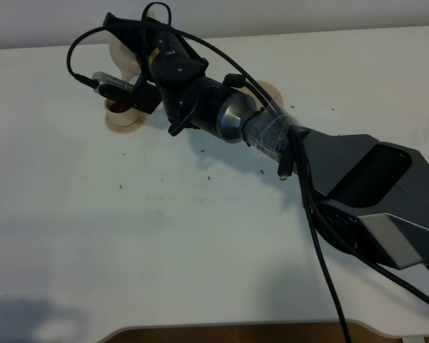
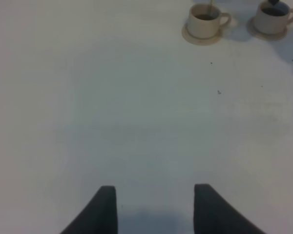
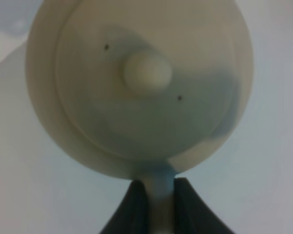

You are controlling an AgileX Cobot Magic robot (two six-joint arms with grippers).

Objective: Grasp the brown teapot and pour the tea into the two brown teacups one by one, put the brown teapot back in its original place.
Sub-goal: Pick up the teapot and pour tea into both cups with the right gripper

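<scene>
Two arms: only the right arm shows in the high view, reaching across the white table toward its far left part.
Right tool: its dark fingers are pressed narrow onto the loop handle of the brown teapot, which they hold.
Teapot in the right wrist view: seen from above, round pale lid with a knob at the middle and two small dark specks on the lid; the handle runs down between the fingers.
Teapot in the high view: almost wholly hidden behind the wrist and cables; only pale bits show near the tool's tip.
Near teacup: stands on its small saucer, handle to one side, dark tea visible inside; a thin pale streak drops into it from above.
Same cup from above: lies just under the arm's camera housing, dark liquid showing, saucer rim clear below it.
Second teacup: beside the first on its own saucer, well apart from the left tool, dark inside, partly cut by the frame edge.
Wide saucer: a pale rim peeks out behind the right arm; nothing can be told of its top.
Left tool: fingers stand wide apart over bare table, holding nothing.
</scene>
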